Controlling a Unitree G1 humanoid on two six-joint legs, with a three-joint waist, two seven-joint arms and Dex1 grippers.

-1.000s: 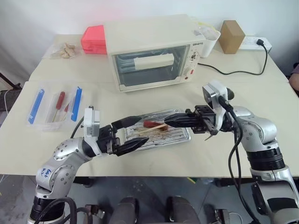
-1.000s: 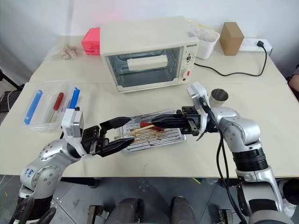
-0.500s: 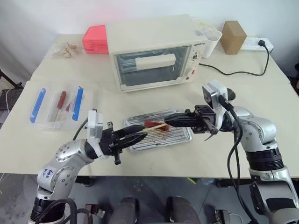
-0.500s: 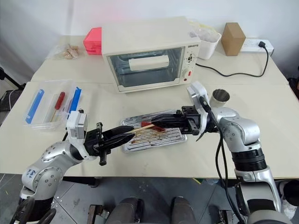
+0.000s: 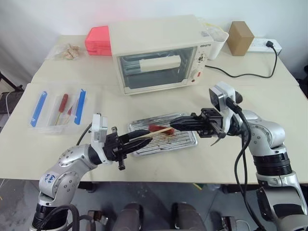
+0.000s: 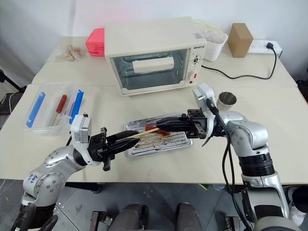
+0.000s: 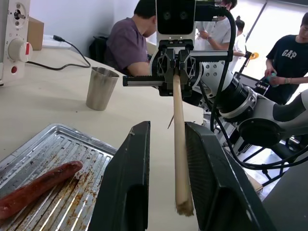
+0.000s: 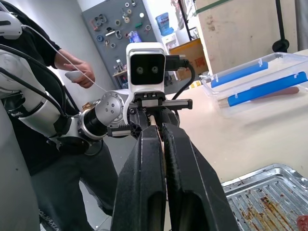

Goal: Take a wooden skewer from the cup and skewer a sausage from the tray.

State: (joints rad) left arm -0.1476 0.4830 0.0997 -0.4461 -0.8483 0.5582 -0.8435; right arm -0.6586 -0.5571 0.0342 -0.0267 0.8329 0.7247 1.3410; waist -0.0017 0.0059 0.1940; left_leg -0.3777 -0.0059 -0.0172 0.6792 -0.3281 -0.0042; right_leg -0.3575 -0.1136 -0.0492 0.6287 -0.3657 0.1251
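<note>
Wooden skewer [image 7: 179, 144] spans level between both grippers above tray [image 5: 185, 141]. Right gripper [image 5: 174, 126] clamped on one end; left gripper [image 5: 139, 137] fingers nearly together around the other. Sausage [image 5: 156, 127] in tray.

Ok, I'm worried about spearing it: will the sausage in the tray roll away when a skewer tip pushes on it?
Likely, yes: the sausage is round and lies loose on the tray, whose stained bottom looks greasy, so it may slide. It seems to lie across the ridges, which might not check sideways rolling much. It is small, so probably light.
</note>
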